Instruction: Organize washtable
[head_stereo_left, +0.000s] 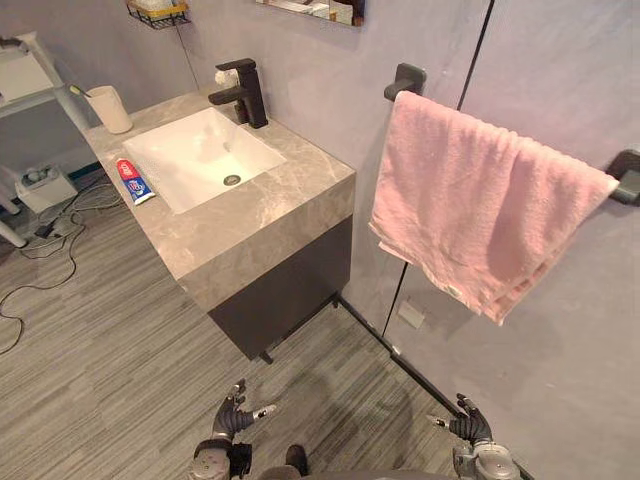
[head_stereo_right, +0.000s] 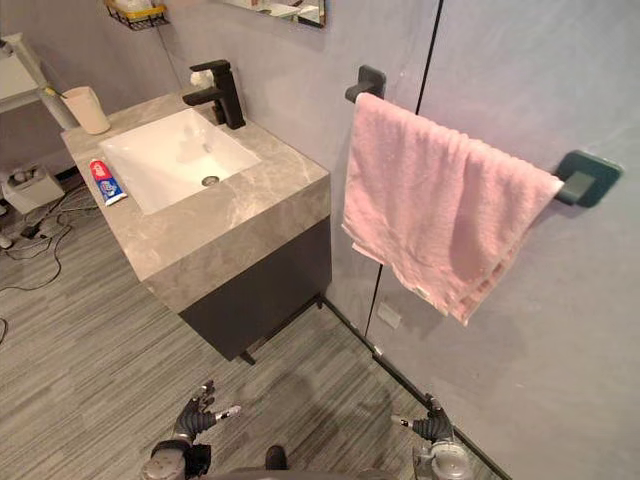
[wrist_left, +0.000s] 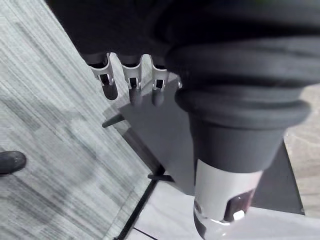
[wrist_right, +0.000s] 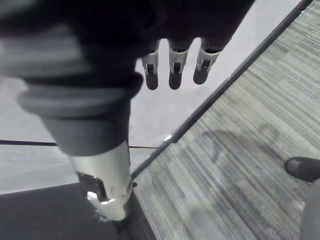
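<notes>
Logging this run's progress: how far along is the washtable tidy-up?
Done-looking: the pink towel hangs over its rail, and the cup stands upright at the back corner of the counter. In hand: nothing; the left hand and right hand hang low above the floor, fingers relaxed and empty. Left: the toothpaste tube lies loose on the counter beside the sink, so the tidying itself probably hasn't started.

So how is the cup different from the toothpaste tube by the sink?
The cup stands upright at the far corner; the toothpaste tube lies flat beside the basin. The cup is plain cream; the toothpaste tube is red, white and blue. Both rest on the marble counter.
</notes>
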